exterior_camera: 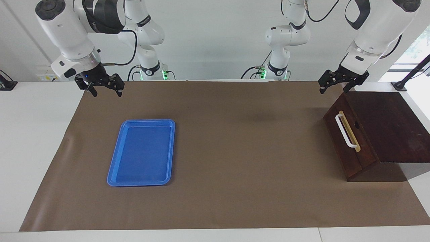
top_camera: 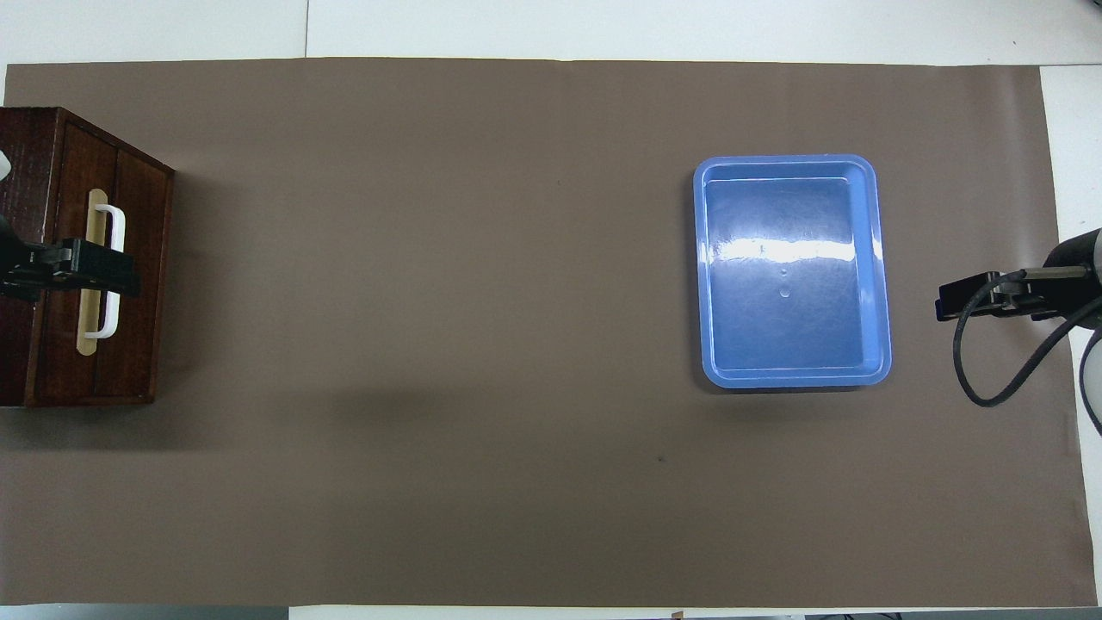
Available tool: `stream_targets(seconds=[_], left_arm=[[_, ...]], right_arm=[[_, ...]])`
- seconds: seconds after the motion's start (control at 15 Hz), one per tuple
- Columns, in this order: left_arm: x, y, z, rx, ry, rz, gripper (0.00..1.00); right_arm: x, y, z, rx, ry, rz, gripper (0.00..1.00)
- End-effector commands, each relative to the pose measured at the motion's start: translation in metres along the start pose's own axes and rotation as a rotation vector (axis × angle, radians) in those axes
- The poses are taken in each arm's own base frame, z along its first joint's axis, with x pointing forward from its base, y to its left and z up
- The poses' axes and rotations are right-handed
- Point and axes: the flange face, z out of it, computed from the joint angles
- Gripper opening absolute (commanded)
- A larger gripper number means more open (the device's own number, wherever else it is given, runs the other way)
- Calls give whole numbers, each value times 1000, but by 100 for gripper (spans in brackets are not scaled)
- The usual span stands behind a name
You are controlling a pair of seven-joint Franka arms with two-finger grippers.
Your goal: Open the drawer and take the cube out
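Note:
A dark wooden box [exterior_camera: 389,127] stands at the left arm's end of the table. Its drawer [exterior_camera: 351,148] [top_camera: 138,284] is shut, with a white bar handle [exterior_camera: 345,131] [top_camera: 114,232] on a tan strip. The cube is hidden. My left gripper [exterior_camera: 334,90] [top_camera: 120,274] hangs open in the air over the drawer's front and touches nothing. In the overhead view it covers the middle of the handle. My right gripper [exterior_camera: 107,93] [top_camera: 947,308] waits open and empty above the mat's edge at the right arm's end.
A flat blue tray [exterior_camera: 137,183] [top_camera: 796,377] with nothing in it lies on the brown mat [exterior_camera: 235,151] toward the right arm's end. A black cable [top_camera: 990,379] loops beside the right gripper. White tabletop borders the mat.

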Motion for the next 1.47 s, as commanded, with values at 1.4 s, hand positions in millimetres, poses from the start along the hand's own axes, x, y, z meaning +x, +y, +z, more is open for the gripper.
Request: stream_targets(seconds=[1.4], left_arm=[[-5,1,1,11,-9,-5,100]], right_arm=[[-6,4,0,-17,12,-6,100]])
